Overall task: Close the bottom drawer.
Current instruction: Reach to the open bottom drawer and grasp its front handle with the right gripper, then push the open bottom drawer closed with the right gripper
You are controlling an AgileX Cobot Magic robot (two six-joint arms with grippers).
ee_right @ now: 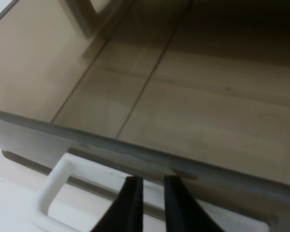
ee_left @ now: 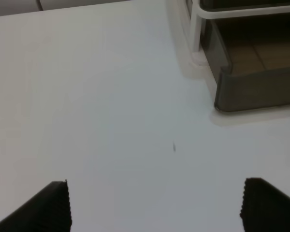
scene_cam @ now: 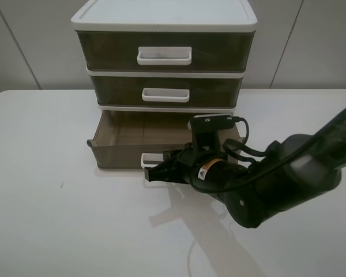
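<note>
The bottom drawer [scene_cam: 118, 151], smoky olive-brown with a white loop handle [scene_cam: 147, 160], stands pulled out from the white-framed unit [scene_cam: 161, 16]. My right gripper [scene_cam: 152, 175] is just in front of the drawer's front wall at the handle. In the right wrist view its fingers [ee_right: 133, 205] are almost together, tips against the drawer front [ee_right: 87, 140] beside the handle [ee_right: 58, 176], holding nothing. The grid-ribbed floor [ee_right: 193, 111] is empty. My left gripper [ee_left: 159, 208] is open over bare table, to the left of the drawer's corner [ee_left: 256, 92].
The middle drawer [scene_cam: 166, 92] and the taller top drawer [scene_cam: 161, 53] are shut. The unit stands at the back of a white table [scene_cam: 46, 202]. My right arm [scene_cam: 277, 179] reaches in from the right. A small dark speck [ee_left: 174, 146] marks the table.
</note>
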